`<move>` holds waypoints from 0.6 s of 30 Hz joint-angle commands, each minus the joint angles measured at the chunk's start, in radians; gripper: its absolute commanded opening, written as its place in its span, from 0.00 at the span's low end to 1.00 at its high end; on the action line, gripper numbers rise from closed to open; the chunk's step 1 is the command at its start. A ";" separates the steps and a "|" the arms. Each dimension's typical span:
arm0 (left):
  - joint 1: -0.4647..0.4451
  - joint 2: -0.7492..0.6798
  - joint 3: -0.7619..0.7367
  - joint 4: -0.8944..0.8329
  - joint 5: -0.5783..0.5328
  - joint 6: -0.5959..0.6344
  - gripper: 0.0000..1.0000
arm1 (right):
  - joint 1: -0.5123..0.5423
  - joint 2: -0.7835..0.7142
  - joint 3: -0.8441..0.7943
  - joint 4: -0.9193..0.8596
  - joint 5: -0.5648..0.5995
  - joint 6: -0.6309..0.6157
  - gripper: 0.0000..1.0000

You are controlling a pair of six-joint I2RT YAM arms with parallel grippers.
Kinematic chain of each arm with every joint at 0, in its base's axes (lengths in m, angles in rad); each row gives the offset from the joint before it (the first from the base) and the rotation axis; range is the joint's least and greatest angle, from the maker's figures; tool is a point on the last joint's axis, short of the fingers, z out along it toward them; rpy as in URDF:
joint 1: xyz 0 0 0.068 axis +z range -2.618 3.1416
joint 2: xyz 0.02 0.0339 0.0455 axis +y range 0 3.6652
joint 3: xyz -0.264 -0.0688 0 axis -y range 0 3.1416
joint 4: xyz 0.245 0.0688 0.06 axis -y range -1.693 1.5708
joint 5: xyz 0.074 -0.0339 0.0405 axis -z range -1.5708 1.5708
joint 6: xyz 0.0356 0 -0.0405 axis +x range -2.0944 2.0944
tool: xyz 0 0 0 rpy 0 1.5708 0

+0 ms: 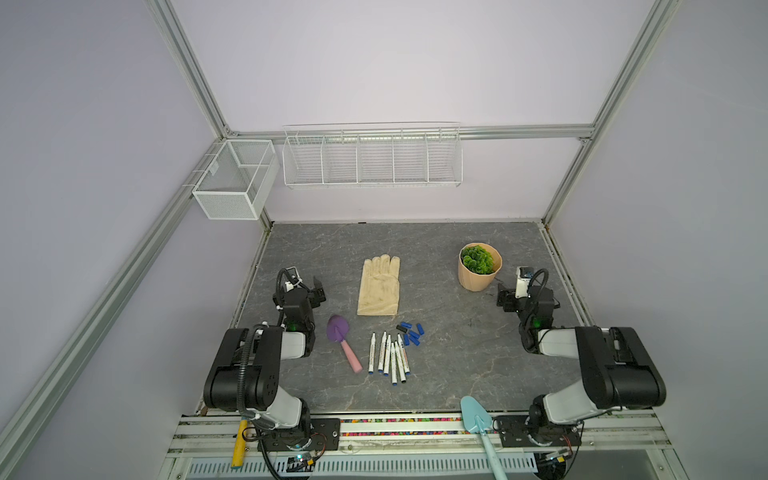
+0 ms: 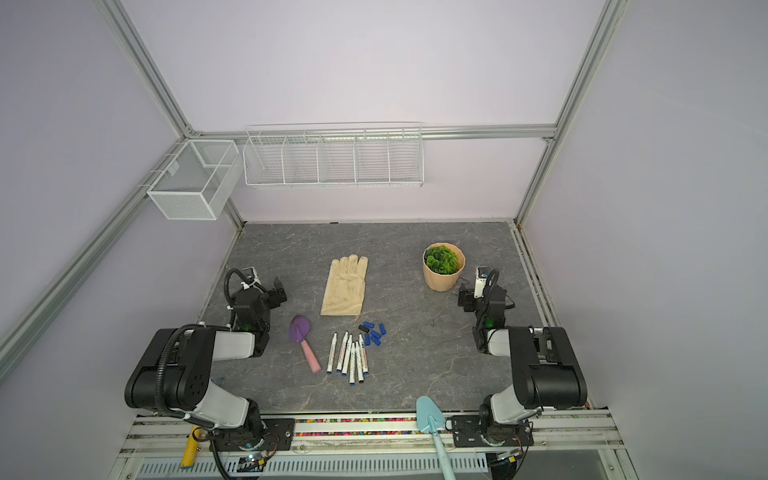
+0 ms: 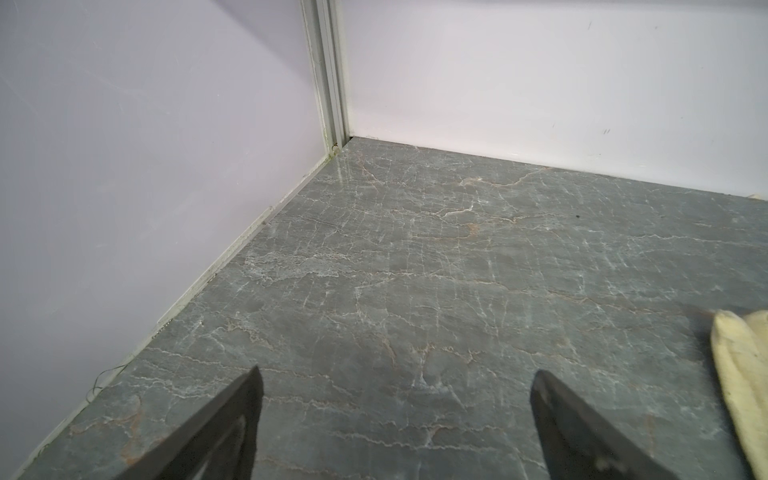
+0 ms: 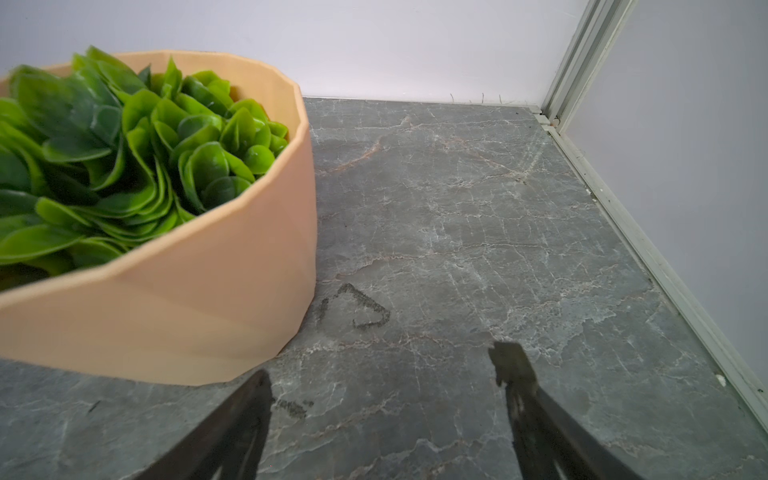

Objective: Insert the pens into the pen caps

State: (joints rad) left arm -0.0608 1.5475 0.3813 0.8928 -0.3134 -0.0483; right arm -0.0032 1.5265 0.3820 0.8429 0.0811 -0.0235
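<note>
The six pens point(image 1: 388, 358) lie side by side on the grey table point(image 1: 457, 374), and none of them has a cap on. The pen caps point(image 1: 411, 332) sit loose in a little heap just beside the far ends of the pens. Most are blue and one is black. So no part of the job looks done yet, and all six pens seem left to do.

The pens and caps lie between the two claws and closer to the robot's bases than either claw. From the left claw point(image 3: 397, 382) they are off to its right, past a purple trowel point(image 1: 338, 334) with a pink handle. From the right claw point(image 4: 383, 365) they are well off to its left.

Both claws are spread wide and hold nothing at all. The left claw is over bare table, with the fingers of a cream glove point(image 3: 739, 374) near it on its right. The right claw is just beside a peach plant pot point(image 4: 208, 291) full of green leaves — not touching it, as far as the pictures show.

A claw will likely have to come over to the pens first.
</note>
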 commanded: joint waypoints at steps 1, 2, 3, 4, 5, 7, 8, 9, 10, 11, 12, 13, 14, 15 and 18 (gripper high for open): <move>-0.001 0.003 0.006 0.026 0.010 0.007 0.99 | -0.003 0.003 0.007 0.013 -0.010 -0.006 0.89; -0.001 0.003 0.006 0.026 0.009 0.007 0.99 | -0.004 0.004 0.007 0.013 -0.012 -0.006 0.89; -0.001 0.004 0.006 0.026 0.009 0.006 0.99 | -0.005 0.004 0.007 0.013 -0.015 -0.005 0.89; -0.001 0.004 0.006 0.026 0.010 0.007 0.99 | -0.009 0.003 0.007 0.013 -0.020 -0.002 0.89; -0.001 0.003 0.006 0.025 0.010 0.007 0.99 | -0.017 0.005 0.008 0.014 -0.036 0.003 0.89; -0.001 0.003 0.006 0.022 0.009 0.008 0.99 | -0.025 0.004 0.009 0.011 -0.049 0.005 0.89; -0.001 0.003 0.007 0.024 0.009 0.007 0.99 | -0.025 0.003 0.009 0.013 -0.050 0.005 0.89; -0.001 0.003 0.008 0.022 0.010 0.006 0.99 | -0.025 0.004 0.010 0.010 -0.049 0.004 0.89; -0.001 0.003 0.009 0.018 0.008 0.007 0.99 | -0.024 0.005 0.012 0.006 -0.055 0.000 0.88; -0.001 0.003 0.009 0.018 0.009 0.007 0.99 | -0.023 0.003 0.014 0.002 -0.054 -0.003 0.88; -0.001 0.003 0.009 0.024 0.013 0.011 0.99 | -0.022 0.002 0.012 0.005 -0.055 -0.004 0.88; -0.002 -0.014 0.020 -0.011 0.049 0.028 0.99 | -0.020 0.000 0.015 -0.001 -0.064 -0.011 0.88; -0.012 -0.055 0.063 -0.124 0.078 0.051 0.99 | -0.015 -0.011 0.025 -0.027 -0.065 -0.018 0.88; -0.026 -0.092 0.138 -0.290 0.057 0.054 0.99 | -0.011 -0.023 0.033 -0.044 -0.071 -0.027 0.88; -0.052 -0.178 0.337 -0.670 0.013 -0.011 1.00 | 0.005 -0.103 0.213 -0.460 -0.092 -0.031 0.91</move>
State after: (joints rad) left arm -0.0868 1.4654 0.5655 0.5205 -0.2825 -0.0303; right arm -0.0151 1.4967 0.4515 0.6804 0.0204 -0.0345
